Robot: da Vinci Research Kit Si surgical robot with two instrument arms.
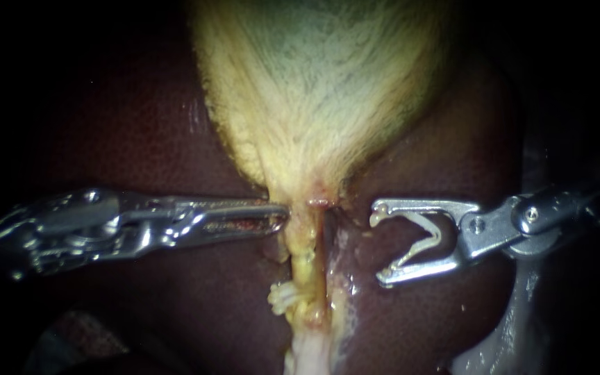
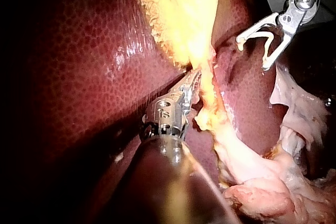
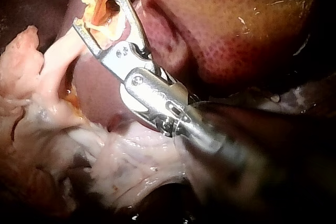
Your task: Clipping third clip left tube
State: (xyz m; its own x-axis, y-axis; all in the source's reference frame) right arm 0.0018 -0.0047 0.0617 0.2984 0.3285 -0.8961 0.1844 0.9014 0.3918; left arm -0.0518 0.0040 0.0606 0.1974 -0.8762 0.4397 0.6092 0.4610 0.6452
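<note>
The pale yellow gallbladder (image 1: 321,83) narrows to a neck in the middle of the endoscope view. From it a yellow tube (image 1: 303,264) runs down, with a white clip (image 1: 282,297) on its left side. My left instrument (image 1: 282,214) comes in level from the left, its jaws shut on the tissue at the neck; the left wrist view shows the same grip (image 2: 195,80). My right instrument (image 1: 380,246) stands right of the tube and apart from it. Its jaws are spread wide and hold an open white clip (image 1: 421,239) between them, also seen in the right wrist view (image 3: 98,8).
Dark red liver (image 1: 140,139) lies on both sides of the gallbladder. Pale loose tissue (image 3: 47,108) spreads below the tube's lower end. A thin reddish-brown strand (image 1: 338,278) runs just right of the yellow tube.
</note>
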